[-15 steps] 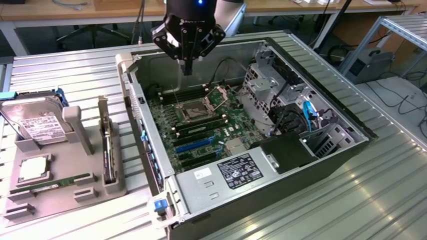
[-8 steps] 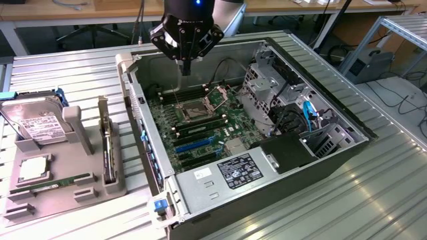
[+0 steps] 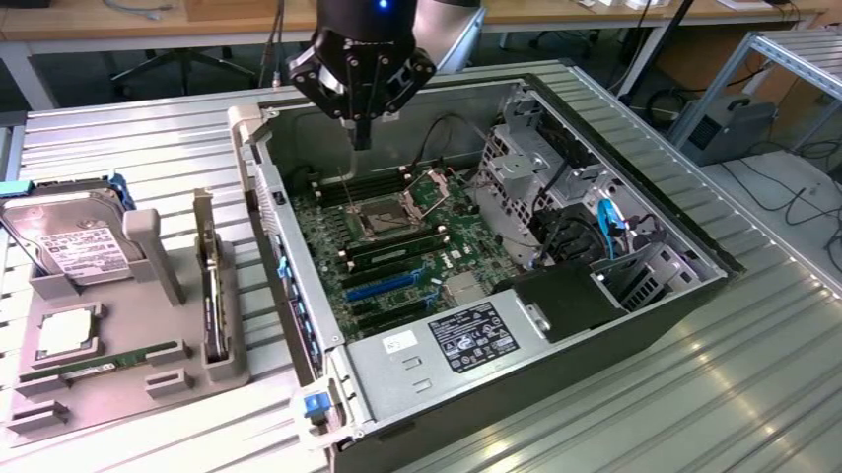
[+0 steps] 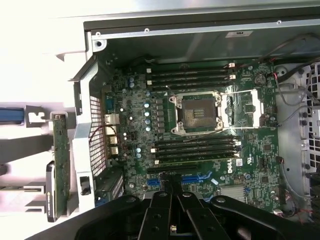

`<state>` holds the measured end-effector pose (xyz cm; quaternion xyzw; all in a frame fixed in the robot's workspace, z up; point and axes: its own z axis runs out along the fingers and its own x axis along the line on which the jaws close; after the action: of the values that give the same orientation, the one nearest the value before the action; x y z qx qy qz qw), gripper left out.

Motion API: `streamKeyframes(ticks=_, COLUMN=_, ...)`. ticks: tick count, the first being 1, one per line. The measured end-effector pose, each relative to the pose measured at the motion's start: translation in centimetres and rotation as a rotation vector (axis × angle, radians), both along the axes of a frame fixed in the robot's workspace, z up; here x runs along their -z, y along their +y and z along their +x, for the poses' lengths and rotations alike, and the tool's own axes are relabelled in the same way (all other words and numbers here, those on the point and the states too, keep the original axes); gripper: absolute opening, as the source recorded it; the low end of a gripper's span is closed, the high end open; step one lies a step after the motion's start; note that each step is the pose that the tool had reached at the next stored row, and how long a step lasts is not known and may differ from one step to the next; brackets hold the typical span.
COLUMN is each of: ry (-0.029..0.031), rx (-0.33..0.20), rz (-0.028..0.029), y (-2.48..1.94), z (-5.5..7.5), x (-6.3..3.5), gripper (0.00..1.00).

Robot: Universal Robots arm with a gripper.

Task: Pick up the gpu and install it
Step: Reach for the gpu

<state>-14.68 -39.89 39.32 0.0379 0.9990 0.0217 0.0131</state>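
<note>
Pick-up stage, not begun: your gripper [image 3: 361, 136], closed and empty, hangs over the open computer case [image 3: 382, 379], the graphics card [image 3: 205, 266] on edge in the grey rack [image 3: 197, 372] beside it, so grasping calls for opened fingers.

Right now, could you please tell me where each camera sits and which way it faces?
Exterior view: off the arm, angled down over the open computer case and parts tray; the claw hangs above the case.
Wrist view: on the wrist, looking down into the case at the motherboard; the shut claw shows.
Shared: motherboard, processor socket, claw.
</note>
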Motion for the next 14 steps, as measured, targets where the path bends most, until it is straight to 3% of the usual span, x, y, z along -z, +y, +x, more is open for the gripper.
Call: streamKeyframes(ticks=14, ry=0.0000, rx=0.000, rz=-0.0001, y=0.00, z=-0.67, x=0.00, gripper=0.11)
